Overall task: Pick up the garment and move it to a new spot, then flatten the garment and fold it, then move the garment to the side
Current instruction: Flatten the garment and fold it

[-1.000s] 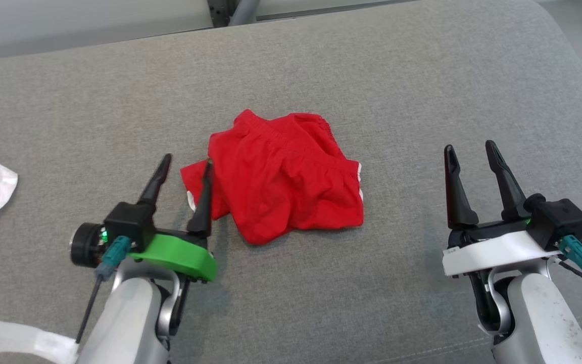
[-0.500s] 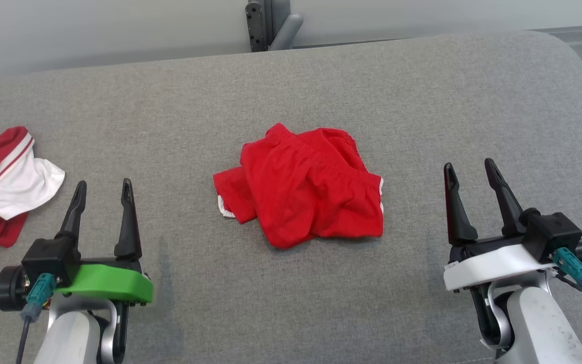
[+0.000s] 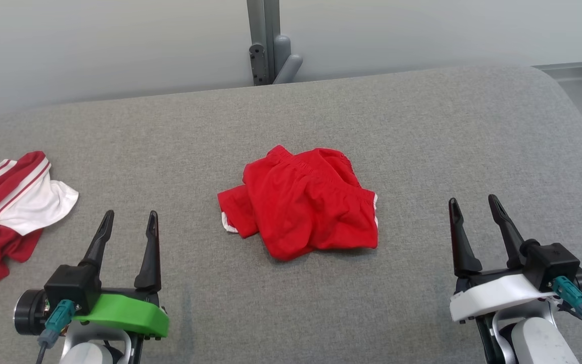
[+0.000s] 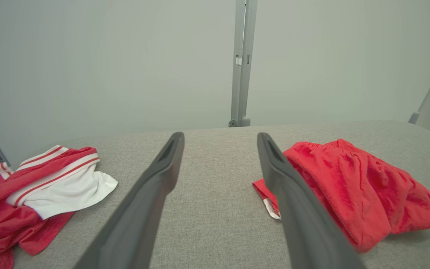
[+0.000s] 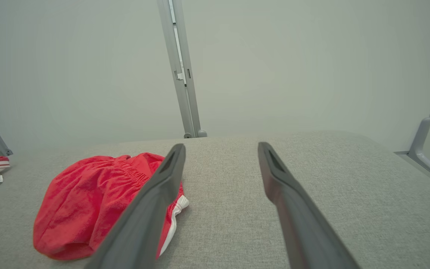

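Heaped mid-way across the gray upholstered surface (image 3: 422, 126): red shorts (image 3: 303, 207), elastic waistband on the far side, spread roughly left to right. Flanked by left gripper (image 3: 132, 216) and right gripper (image 3: 473, 200), both splayed wide, empty, touching nothing. Ahead and inward from each; probably a shade nearer the left. Well apart at far left, a red-and-white garment (image 3: 18, 202).

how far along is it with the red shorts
Done: nothing clearly; the red shorts lie bunched in a heap on the grey cushion, unflattened and unfolded. In hand: nothing; the left gripper and right gripper are both open and empty, either side of the heap. Left: flatten, fold, move aside.
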